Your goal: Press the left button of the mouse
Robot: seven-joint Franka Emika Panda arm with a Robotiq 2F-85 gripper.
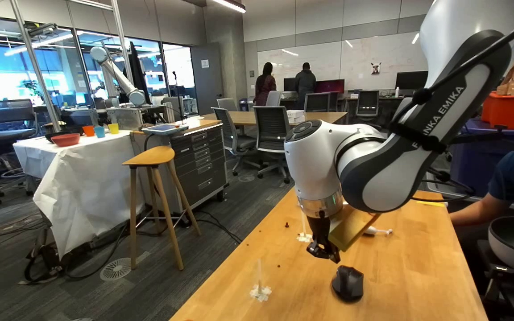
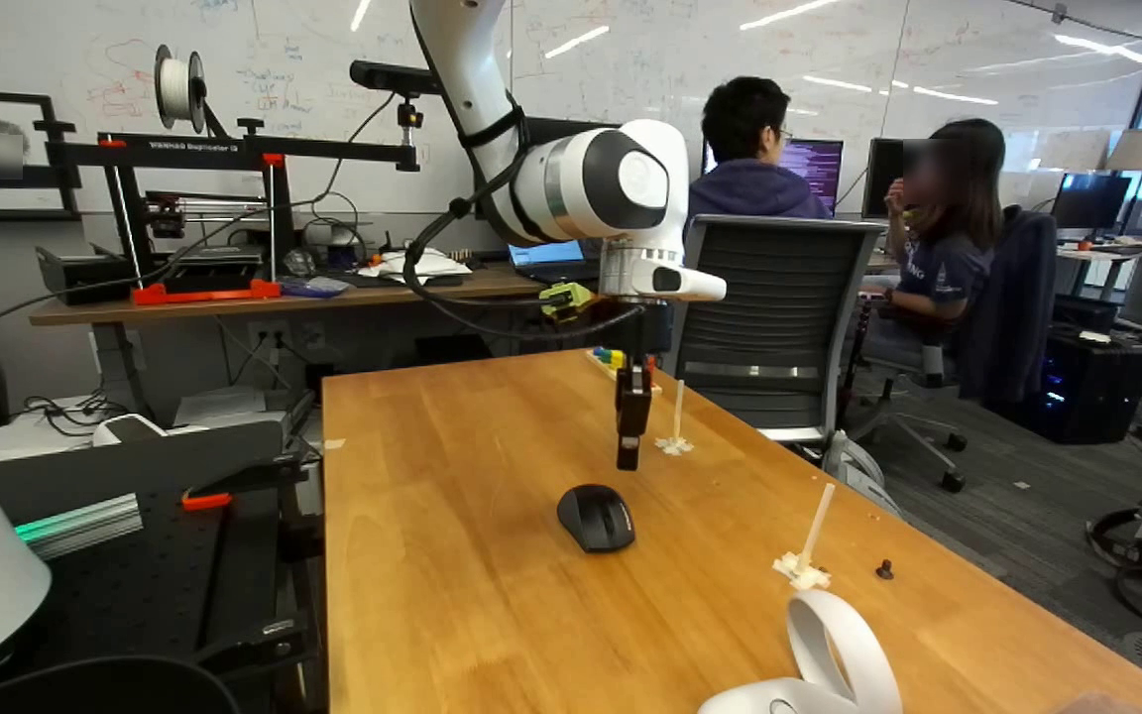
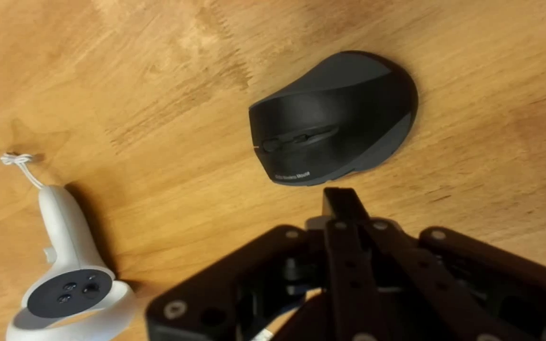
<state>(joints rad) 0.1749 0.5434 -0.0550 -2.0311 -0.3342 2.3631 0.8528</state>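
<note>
The black mouse (image 1: 348,284) lies on the wooden table (image 1: 400,272) and also shows in an exterior view (image 2: 591,516). In the wrist view the mouse (image 3: 349,111) has its front and wheel toward the left. Its left button (image 3: 296,162) is the lower front half, with small white print. My gripper (image 3: 341,201) is shut and empty, its dark fingertips together just below the mouse's lower edge. In both exterior views the gripper (image 1: 326,255) hangs above the table, pointing down. In an exterior view the gripper (image 2: 628,458) is beside the mouse and apart from it.
A white controller (image 3: 67,237) lies near the mouse. Upright pale sticks (image 1: 260,276) are fixed to the table, and small dark bits (image 2: 884,569) are scattered about. Coloured blocks (image 2: 611,358) sit at a table edge. A person (image 1: 511,178) is beside the table.
</note>
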